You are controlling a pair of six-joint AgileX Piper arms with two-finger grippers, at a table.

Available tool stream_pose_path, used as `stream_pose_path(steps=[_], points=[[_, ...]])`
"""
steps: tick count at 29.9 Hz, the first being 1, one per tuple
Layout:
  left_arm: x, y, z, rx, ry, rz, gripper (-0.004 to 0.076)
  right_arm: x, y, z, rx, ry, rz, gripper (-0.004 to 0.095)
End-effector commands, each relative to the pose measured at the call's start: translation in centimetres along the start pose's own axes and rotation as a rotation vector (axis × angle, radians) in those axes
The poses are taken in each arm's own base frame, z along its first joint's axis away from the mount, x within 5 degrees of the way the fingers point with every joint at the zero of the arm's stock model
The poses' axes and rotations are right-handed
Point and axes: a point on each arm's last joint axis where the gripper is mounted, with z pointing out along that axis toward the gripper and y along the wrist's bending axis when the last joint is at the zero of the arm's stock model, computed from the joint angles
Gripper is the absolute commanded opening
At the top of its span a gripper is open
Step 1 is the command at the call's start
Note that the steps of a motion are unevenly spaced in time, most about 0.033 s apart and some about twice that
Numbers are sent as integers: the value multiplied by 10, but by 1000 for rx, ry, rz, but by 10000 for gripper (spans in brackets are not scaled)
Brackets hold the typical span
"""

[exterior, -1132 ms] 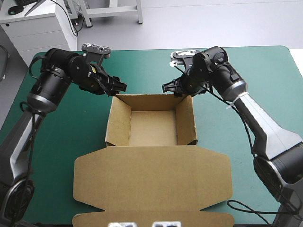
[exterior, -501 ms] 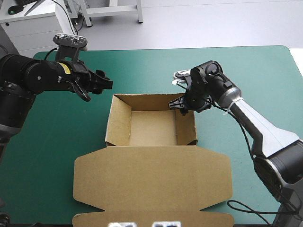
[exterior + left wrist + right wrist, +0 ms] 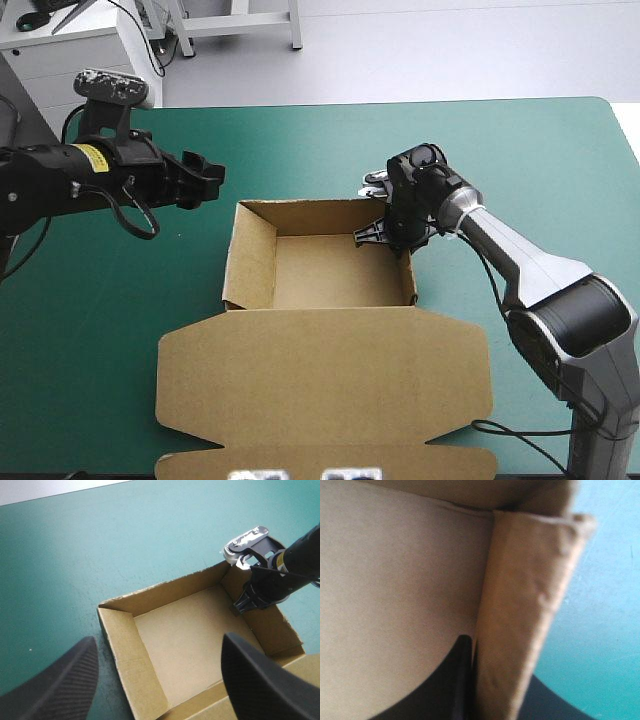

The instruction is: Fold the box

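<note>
Right tool [image 3: 376,234] — astride box [image 3: 320,272] wall

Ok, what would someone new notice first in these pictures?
The brown box in the middle of the teal-green cover, an open tray with its lid flat toward the near edge. The right gripper is shut on the tray's right wall at the far corner, while the left gripper hangs open off the far left corner.
</note>
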Motion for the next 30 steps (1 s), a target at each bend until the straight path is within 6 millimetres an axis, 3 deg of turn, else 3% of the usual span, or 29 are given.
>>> stream_pose_path(steps=[1, 4, 7, 13, 18, 22, 27, 30], points=[[2, -6, -27, 24, -37, 9, 495, 1, -9, -31, 61, -82, -24, -17], [4, -7, -32, 25, -49, 11, 495, 0, -18, -37, 91, -101, -11, -18], [4, -7, -34, 25, -54, 11, 495, 0, -40, -48, 107, -130, 49, -19], [4, -7, -36, 25, -57, 12, 495, 10, -119, -85, 149, -208, 248, -19], [4, -7, -36, 25, -57, 12, 495, 38, -201, -115, 236, -256, 414, -19], [4, -7, -36, 25, -57, 12, 495, 68, -261, -126, 320, -251, 568, -19], [4, -7, -36, 25, -57, 12, 495, 101, -312, -130, 379, -226, 725, -18], [4, -7, -36, 26, -57, 9, 495, 114, -331, -130, 438, -196, 759, -17]])
